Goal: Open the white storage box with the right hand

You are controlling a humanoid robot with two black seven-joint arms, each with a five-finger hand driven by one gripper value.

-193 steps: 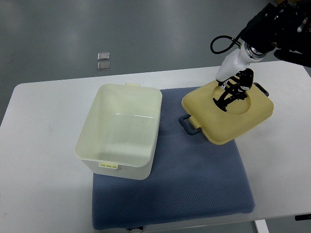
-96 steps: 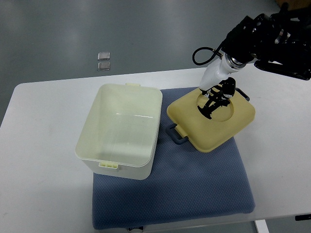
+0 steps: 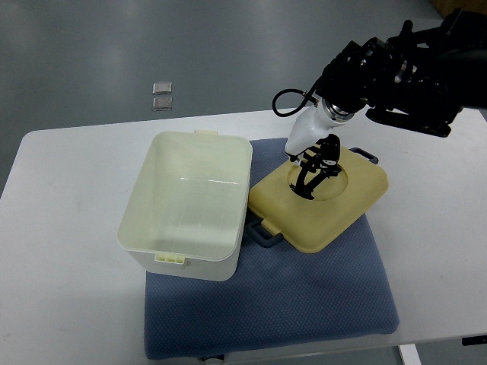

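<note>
The right hand [image 3: 313,169] is gripping the lid [image 3: 319,200] by its round recess and carrying it left and down over the mat [image 3: 304,296], back toward the box [image 3: 189,204]. The box is standing open near the table's [image 3: 68,228] middle, so the opening itself looks done.

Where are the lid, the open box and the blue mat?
lid [image 3: 346,204]: top view, flat top right of the round recess
box [image 3: 221,260]: top view, front outer wall
blue mat [image 3: 304,296]: top view, bare front area

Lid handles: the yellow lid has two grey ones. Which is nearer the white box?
The grey handle at the lid's lower-left corner, beside the white box; the other handle is at the far corner.
</note>
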